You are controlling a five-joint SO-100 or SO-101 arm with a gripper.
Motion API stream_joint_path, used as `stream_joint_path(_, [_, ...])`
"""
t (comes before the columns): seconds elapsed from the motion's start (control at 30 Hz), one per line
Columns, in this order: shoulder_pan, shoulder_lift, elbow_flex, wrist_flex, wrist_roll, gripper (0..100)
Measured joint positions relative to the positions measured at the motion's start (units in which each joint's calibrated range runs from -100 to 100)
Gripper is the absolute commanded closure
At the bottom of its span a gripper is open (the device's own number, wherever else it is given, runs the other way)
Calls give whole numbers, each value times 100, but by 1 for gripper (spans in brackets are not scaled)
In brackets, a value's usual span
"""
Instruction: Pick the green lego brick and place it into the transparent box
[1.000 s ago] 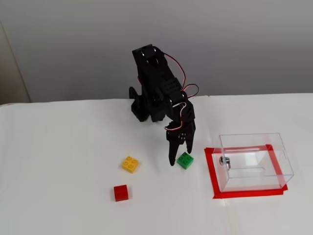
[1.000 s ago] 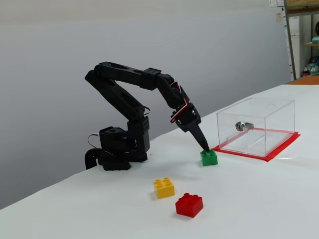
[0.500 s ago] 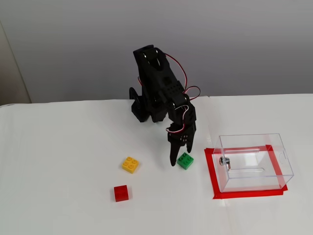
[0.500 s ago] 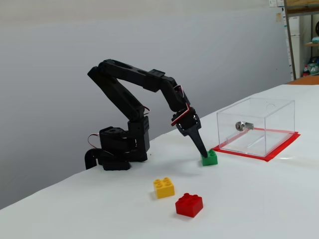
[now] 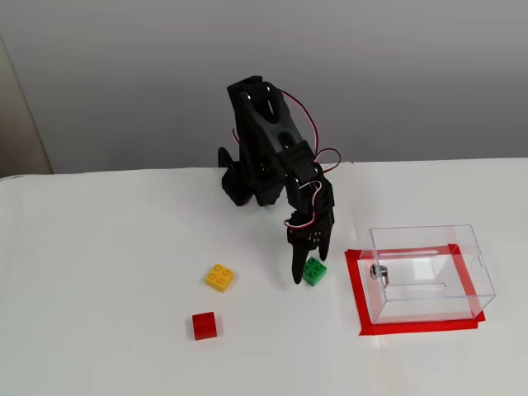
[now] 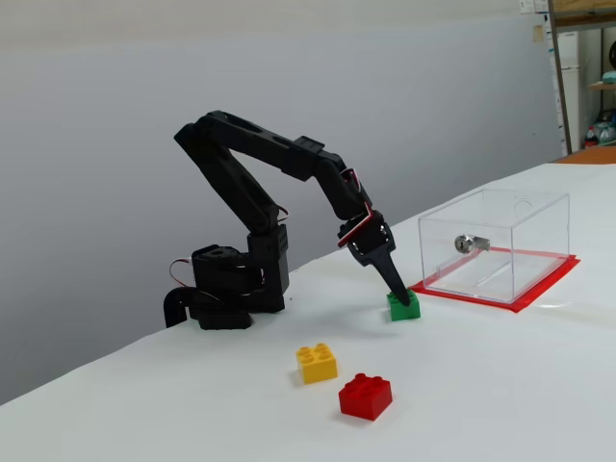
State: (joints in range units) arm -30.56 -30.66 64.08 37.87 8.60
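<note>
Green lego brick [image 5: 313, 271] sits flat on the white table [image 5: 107, 272], studs up, just left of the red tape border in the fixed view from the front. One green brick, one yellow brick [image 5: 219, 277] and one red brick [image 5: 204, 325] make three bricks in all, each lying apart from the others. The yellow one lies well to the left of the green one, and the red one lies nearer the camera, below the yellow.

One black arm [image 5: 268, 153] reaches down from its base at the back of the table. Its fingers [image 5: 305, 271] point downward at the green brick; in the side view the tip [image 6: 401, 297] comes down onto the brick's top [image 6: 405, 309]. One finger [image 5: 297, 266] stands on the left side of the brick in the front view. The brick is not pinched; the fingers are open.

One transparent box [image 5: 429, 272] stands to the right on a rectangle of red tape [image 5: 356, 289], near the green brick but not touching it. A small metal fitting [image 6: 464, 243] shows on its wall facing the arm. Red and white wires [image 5: 307, 132] loop along the arm's upper part.
</note>
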Motion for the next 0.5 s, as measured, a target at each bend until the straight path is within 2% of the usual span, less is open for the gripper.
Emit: stream_joint_path(0.5, [-21,939,-565,-86,0,65])
